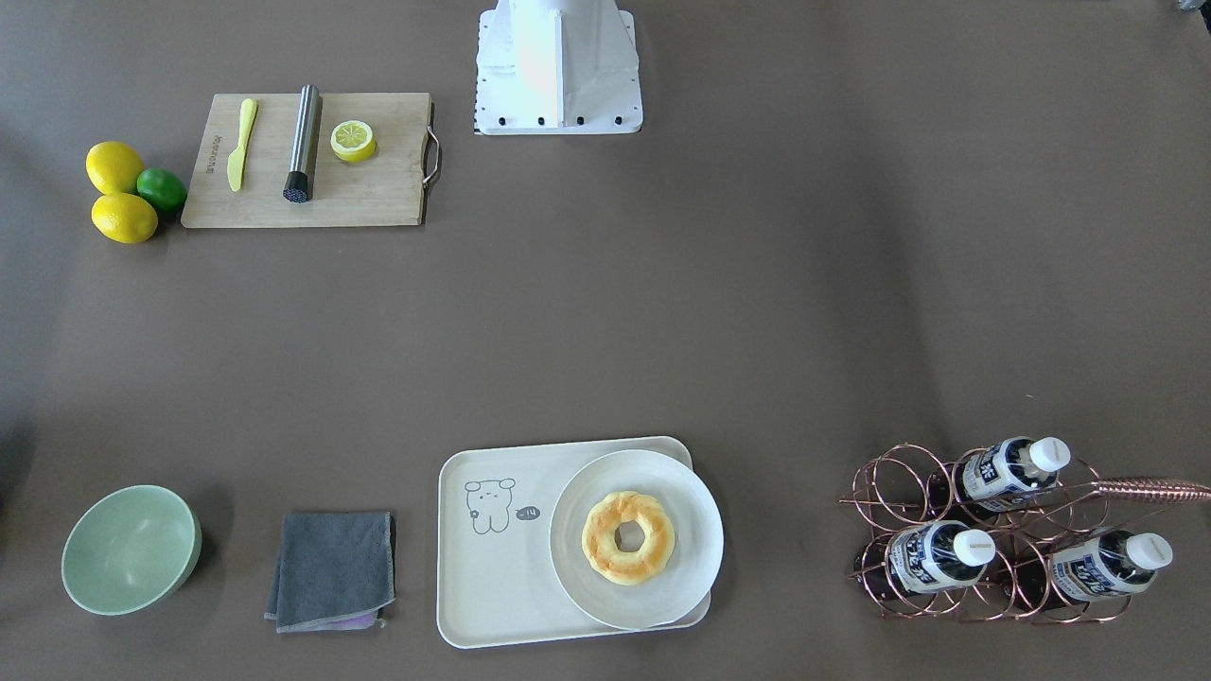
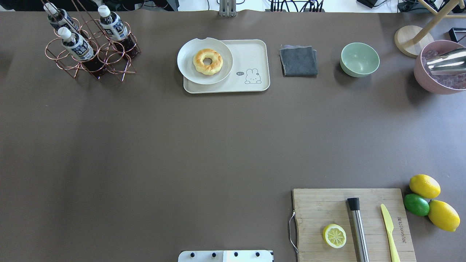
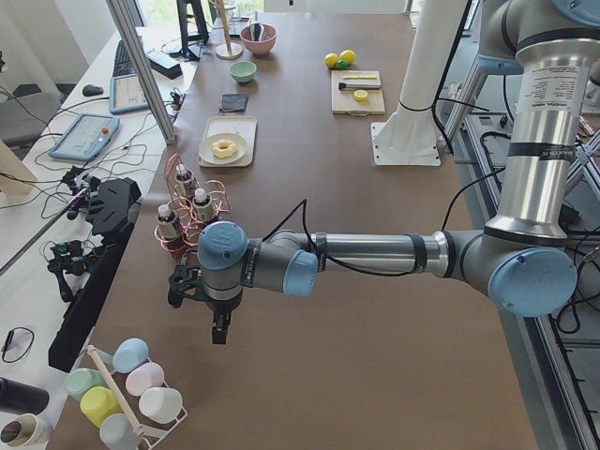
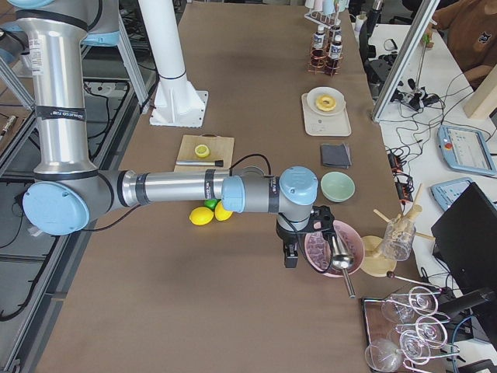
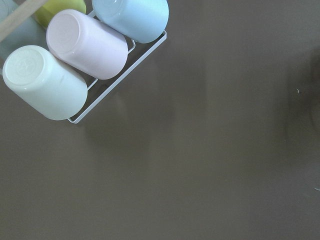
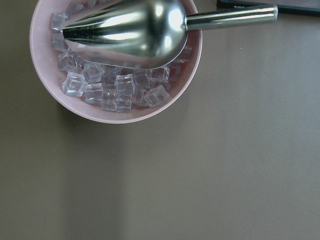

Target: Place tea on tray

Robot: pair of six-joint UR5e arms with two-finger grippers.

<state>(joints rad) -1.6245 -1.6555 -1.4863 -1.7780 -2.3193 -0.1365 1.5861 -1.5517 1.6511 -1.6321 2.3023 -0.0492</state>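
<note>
Plainly, the tray, lower centre, carries a bear sketch and a "hi" bubble. 3 bottles of tea, blue labels unreadable, stand in the wire rack, lower right. How far the left gripper and right gripper are open cannot be told.

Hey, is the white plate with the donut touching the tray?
Touching. The overhead view shows the plate lying on the tray and overhanging its rim on that view's left. The front-facing view shows the same overlap.

Three clear plastic bottles of dark tea, two whole yellow lemons and one green lime are counted.
</note>
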